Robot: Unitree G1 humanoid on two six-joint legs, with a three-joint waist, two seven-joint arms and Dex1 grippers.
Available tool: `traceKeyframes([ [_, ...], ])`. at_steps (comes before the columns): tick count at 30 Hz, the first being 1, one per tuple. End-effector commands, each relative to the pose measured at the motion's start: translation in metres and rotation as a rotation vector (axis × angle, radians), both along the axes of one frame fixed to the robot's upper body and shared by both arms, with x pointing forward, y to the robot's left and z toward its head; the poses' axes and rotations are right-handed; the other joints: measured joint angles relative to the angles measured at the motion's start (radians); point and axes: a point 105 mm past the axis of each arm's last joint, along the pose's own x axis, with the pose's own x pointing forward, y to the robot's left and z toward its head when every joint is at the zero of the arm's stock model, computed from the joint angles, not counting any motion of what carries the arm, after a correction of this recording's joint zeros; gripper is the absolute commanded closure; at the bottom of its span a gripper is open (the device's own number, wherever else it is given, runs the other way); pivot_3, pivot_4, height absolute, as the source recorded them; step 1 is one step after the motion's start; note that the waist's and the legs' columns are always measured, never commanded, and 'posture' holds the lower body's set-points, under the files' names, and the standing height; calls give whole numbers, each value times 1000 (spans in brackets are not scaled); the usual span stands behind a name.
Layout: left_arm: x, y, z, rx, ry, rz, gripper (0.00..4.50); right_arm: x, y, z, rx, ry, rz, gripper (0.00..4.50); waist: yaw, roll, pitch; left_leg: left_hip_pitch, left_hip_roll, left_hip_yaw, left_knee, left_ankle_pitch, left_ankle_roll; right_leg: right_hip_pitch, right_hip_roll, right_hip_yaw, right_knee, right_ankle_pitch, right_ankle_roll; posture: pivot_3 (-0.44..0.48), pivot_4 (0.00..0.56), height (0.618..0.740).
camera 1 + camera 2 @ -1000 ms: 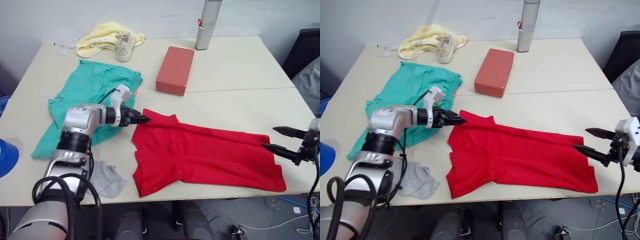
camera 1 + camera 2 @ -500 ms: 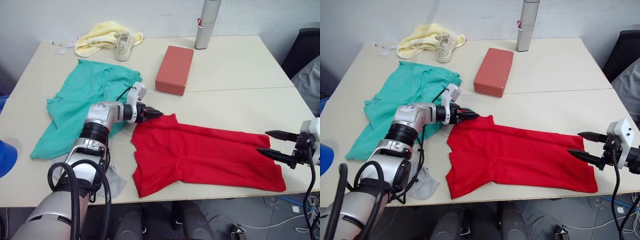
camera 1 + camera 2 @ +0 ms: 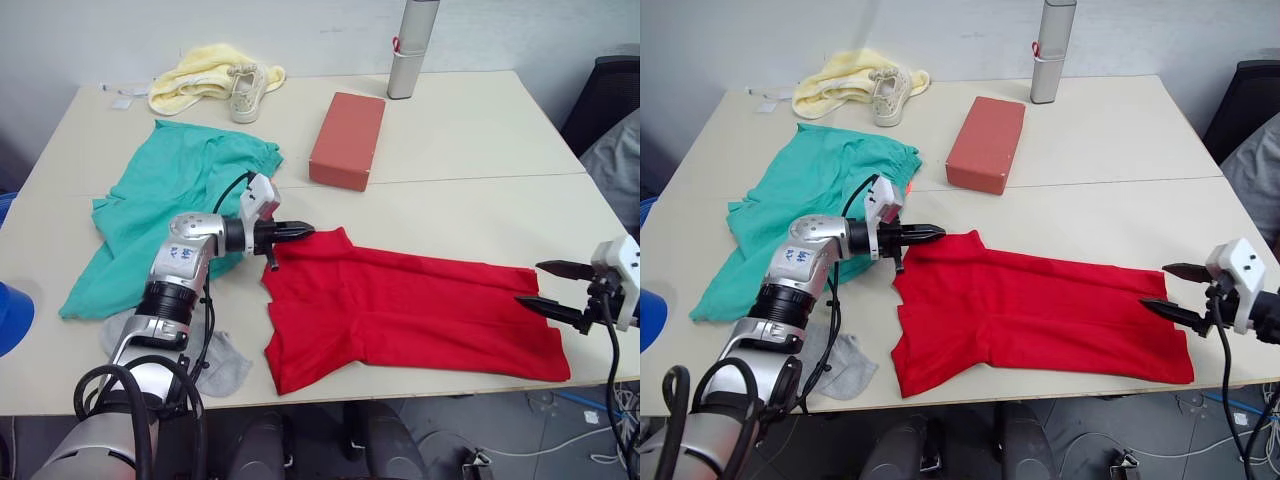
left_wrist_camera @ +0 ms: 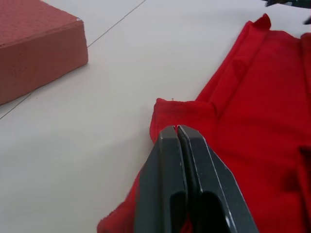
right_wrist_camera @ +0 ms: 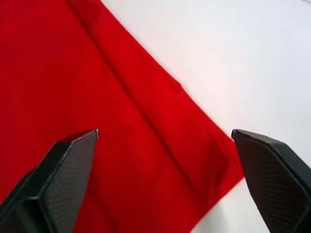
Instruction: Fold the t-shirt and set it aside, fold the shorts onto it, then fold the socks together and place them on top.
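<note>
The red t-shirt lies spread flat along the table's near edge. My left gripper is shut on the shirt's far left corner, a folded bit of red cloth bunched at its tips. The right gripper stands open at the shirt's right end, one finger on each side of the corner, just above the cloth. The teal shorts lie crumpled to the left, under my left arm. A grey sock rests near the front left edge, partly hidden by the arm.
A brick-red box stands beyond the shirt, mid-table. A yellow towel and a beige sneaker sit at the far left, a grey cylinder at the back. The table's back right area is bare.
The left gripper moved right to the shirt's far corner and closed on it. The right gripper stayed open at the shirt's right end.
</note>
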Motion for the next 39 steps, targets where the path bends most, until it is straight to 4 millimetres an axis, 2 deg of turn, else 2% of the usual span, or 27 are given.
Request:
traceKeyframes([
  [1, -7, -4, 8, 28, -107, -64, 4484, 2, -13, 0, -57, 64, -23, 0, 0, 0, 0, 0, 0, 0, 0, 0, 0, 0, 0, 0, 0, 0, 0, 0, 150, 740],
  [8, -9, -1, 6, 36, -121, -62, 4484, 6, -19, -3, -66, 91, -25, 0, 1, 0, 0, 0, 0, 0, 0, 0, 0, 0, 0, 0, 0, 0, 0, 0, 150, 740],
  [12, -10, 0, 6, 35, -123, -59, 4500, 6, -20, -2, -60, 81, -26, 1283, -1, 0, 0, 0, 0, 0, 0, 0, 0, 0, 0, 0, 0, 0, 0, 0, 150, 740],
  [17, -11, 1, 5, 39, -126, -62, 4500, 9, -16, 1, -37, 54, -12, 3223, -1, 0, 0, 0, 0, 0, 0, 0, 0, 0, 0, -1, 0, 0, 0, 0, 150, 740],
  [21, -11, 7, 3, 59, -136, -64, 4500, 12, -15, 3, -37, 13, -9, 4476, -1, 0, 0, 0, 0, 0, 0, 0, 0, 0, 0, -1, 0, 0, 0, 0, 150, 740],
  [31, -23, 14, 0, 78, -209, -121, 4500, -2, -17, 5, -184, -118, 123, 4476, -1, 0, 0, 0, 0, 0, 0, 0, 0, 0, 0, -1, 0, 0, 0, 0, 150, 740],
  [36, -30, 28, -15, 145, -256, -143, 4500, -10, -20, 0, -249, -171, 166, 4476, -3, 0, 0, 0, 0, 0, 0, 0, 0, 0, 0, 0, 0, 0, 0, 0, 150, 740],
  [39, -29, 35, -21, 164, -282, -132, 4500, -15, -21, -9, -286, -174, 188, 4476, -3, 0, 0, 1, 0, 1, 0, 0, 0, 1, 0, 0, 0, 0, 0, 0, 150, 740],
])
